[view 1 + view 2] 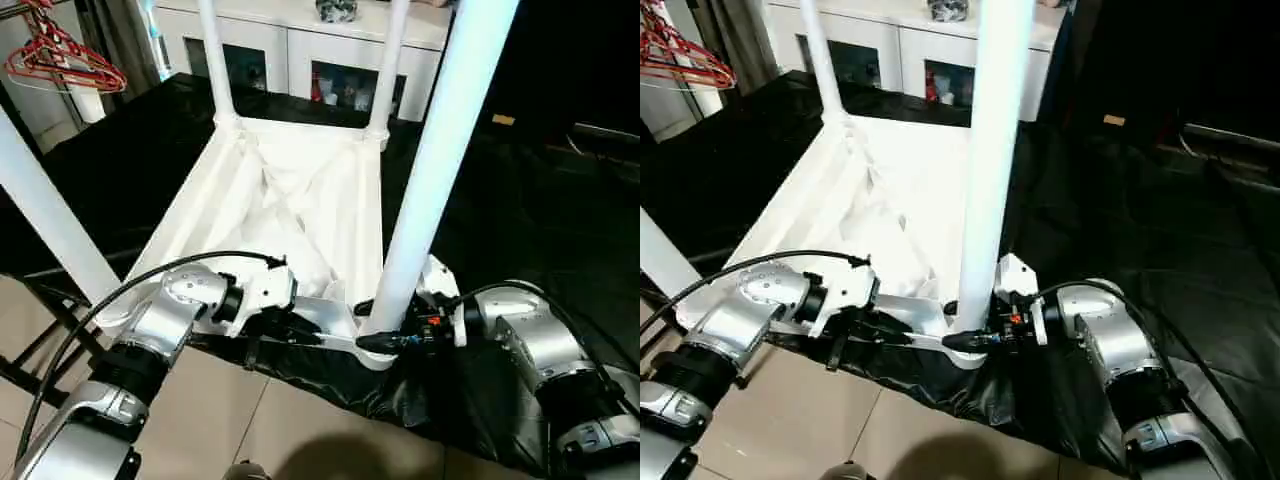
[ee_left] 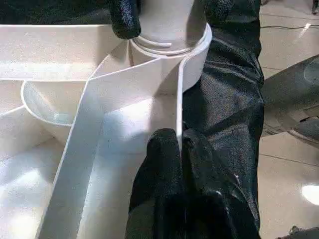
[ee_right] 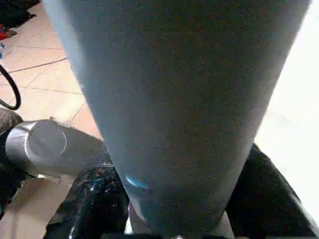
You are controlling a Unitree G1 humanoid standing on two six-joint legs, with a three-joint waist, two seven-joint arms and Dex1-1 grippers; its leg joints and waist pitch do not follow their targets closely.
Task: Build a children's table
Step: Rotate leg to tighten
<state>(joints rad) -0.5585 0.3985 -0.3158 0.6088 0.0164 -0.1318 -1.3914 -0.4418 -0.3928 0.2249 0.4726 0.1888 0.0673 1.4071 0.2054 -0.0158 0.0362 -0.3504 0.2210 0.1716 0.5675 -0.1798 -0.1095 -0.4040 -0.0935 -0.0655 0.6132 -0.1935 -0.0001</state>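
Black sheeting underlies the upturned top (image 1: 300,200); right end effector (image 1: 385,338) clamps its socketed leg (image 1: 430,180), left end effector (image 2: 180,149) pinches its rim.

Smooth white plastic table top (image 1: 300,190), glossy black sheeting (image 1: 520,230)

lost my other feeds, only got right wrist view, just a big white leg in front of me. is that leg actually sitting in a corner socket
Observer: Yes. The near right leg stands upright with its base in the near right corner socket of the upturned table top.
Operator: what's the left hand doing
Observer: The left hand is pinched on the table top's near rim, close to that socket.
Operator: how many legs are up
Observer: Four: two far legs, the near left leg, and yours.
Operator: where's my right hand on it
Observer: The right hand grips the leg low down, just above the socket.
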